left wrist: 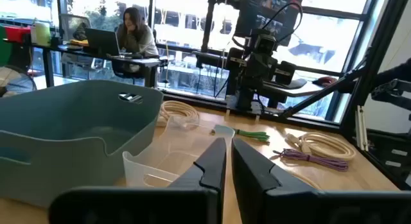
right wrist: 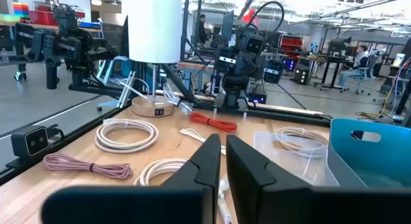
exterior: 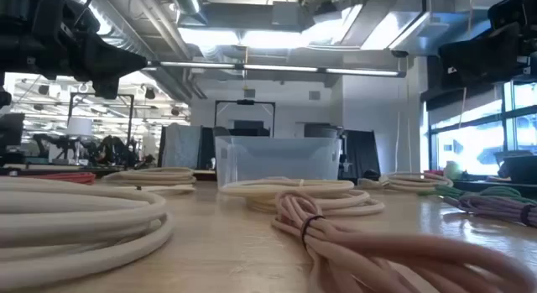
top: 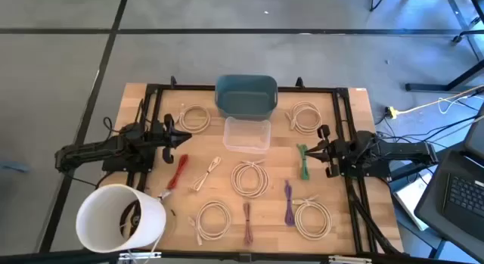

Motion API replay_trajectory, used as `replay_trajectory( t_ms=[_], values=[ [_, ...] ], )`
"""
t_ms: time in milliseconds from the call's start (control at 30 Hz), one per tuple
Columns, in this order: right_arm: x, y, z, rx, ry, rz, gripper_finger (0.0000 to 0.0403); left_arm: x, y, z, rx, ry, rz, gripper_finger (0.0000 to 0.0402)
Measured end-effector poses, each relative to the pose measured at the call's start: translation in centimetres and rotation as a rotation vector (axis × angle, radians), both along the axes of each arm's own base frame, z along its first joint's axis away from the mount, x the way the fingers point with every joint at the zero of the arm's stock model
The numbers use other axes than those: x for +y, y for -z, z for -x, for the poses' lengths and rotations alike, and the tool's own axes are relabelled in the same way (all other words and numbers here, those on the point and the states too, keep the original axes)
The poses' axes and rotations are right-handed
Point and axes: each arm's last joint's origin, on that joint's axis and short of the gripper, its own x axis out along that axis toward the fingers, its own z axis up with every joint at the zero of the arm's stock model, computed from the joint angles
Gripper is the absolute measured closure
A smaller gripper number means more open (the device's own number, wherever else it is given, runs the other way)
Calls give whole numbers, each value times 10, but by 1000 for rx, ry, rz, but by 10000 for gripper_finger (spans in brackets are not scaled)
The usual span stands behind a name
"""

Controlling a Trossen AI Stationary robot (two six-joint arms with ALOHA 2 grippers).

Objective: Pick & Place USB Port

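Cables lie coiled and bundled all over the wooden table (top: 361, 128), none held. Left gripper (top: 177, 137) hovers nr the left edge, about mid-depth, fingers (left wrist: 212, 165) nearly together w/ a thin gap, clenched on nothing. Right gripper (top: 313, 151) hovers nr the right edge, mid-depth, same state: fingers (right wrist: 207, 161) close, narrow slit, empty. The two grippers face each other across the table.

Teal bin (top: 246, 96) sits at the far edge, centre; clear plastic container (top: 246, 135) touches its near side. Both look empty in the left wrist view, tho part of each interior is hidden.

Red cable (top: 178, 172) lies just by the left gripper, on its near side. Green cable (top: 303, 161) lies just beside the right gripper. Purple cable (top: 288, 203) nr the front right, pink cable (top: 247, 222) at the front edge centre. Cream coils: one far left (top: 193, 119), one far right (top: 304, 116), one centre (top: 249, 178), one front centre-left (top: 212, 219), one front right (top: 312, 218). Loose cream cable (top: 205, 175) betw red cable and centre coil.

White cylinder (top: 119, 218), a lamp shade or similar, stands over the front left corner. Can't tell which cable carries the USB port.

Person (left wrist: 136, 33) seated at a desk w/ a laptop beyond the table.
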Motion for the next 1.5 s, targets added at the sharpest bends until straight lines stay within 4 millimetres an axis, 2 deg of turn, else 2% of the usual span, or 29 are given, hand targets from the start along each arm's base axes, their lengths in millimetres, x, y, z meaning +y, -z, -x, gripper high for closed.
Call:
replay_trajectory(
  t_ms=[1300, 1400, 1500],
  values=[
    [0, -1, 0, -7, 0, -1, 372, 0, 0, 0, 0, 0, 0, 384],
    [0, -6, 0, -53, -4, -73, 373, 0, 0, 0, 0, 0, 0, 384],
    [-4, -23, 4, -223, 84, -246, 373, 0, 0, 0, 0, -7, -4, 384]
  ],
)
